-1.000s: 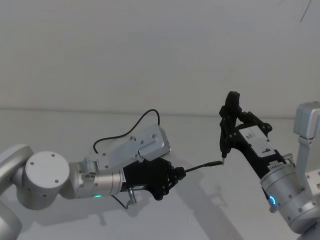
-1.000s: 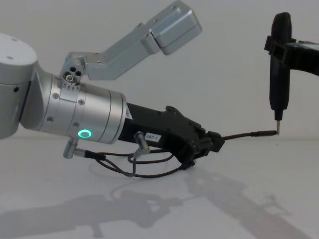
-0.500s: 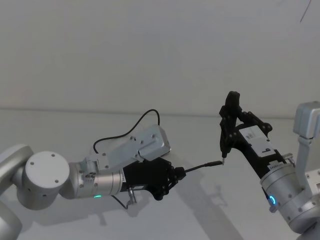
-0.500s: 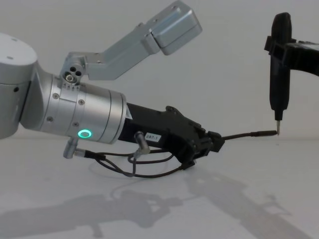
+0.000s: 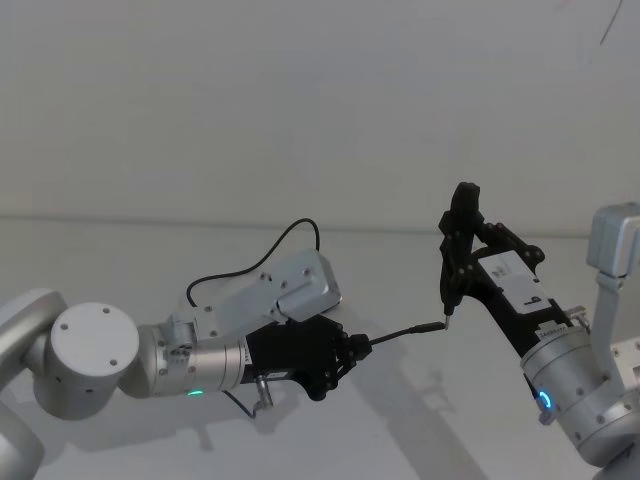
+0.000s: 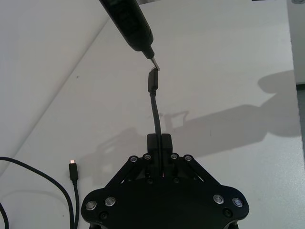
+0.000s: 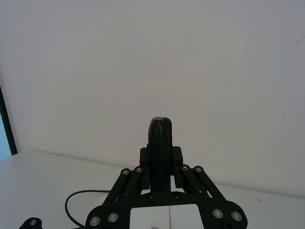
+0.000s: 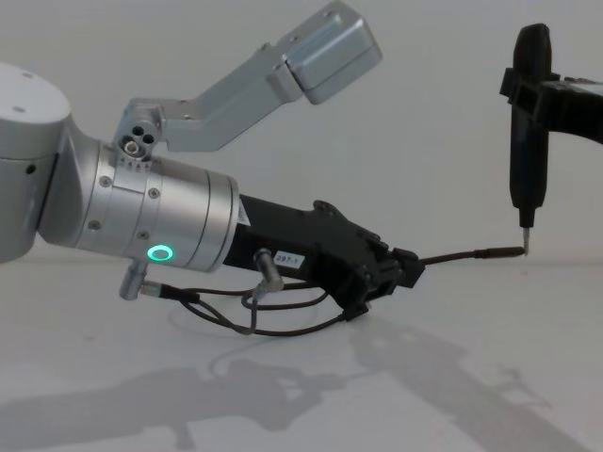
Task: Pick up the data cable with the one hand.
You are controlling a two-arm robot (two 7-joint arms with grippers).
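Observation:
My left gripper [image 5: 350,346] [image 8: 407,270] is the black angular one on the silver cylinder with the green ring. It is shut on the data cable [image 5: 405,331] [image 8: 471,252] a short way behind one plug. That plug [image 6: 152,80] sticks out forward, held above the table. The rest of the thin black cord curls behind the left arm [image 5: 292,236], and its other plug [image 6: 73,170] lies on the table. My right gripper [image 5: 462,252] [image 7: 161,160] is shut on a slim upright black pointed tool [image 8: 526,141] [image 6: 128,21]. Its metal tip sits right at the held plug's end.
A short dark wire with silver elbow connectors [image 8: 254,315] hangs under my left wrist. A grey camera bracket [image 8: 283,71] rises above the left arm. The white table [image 5: 420,420] runs back to a white wall.

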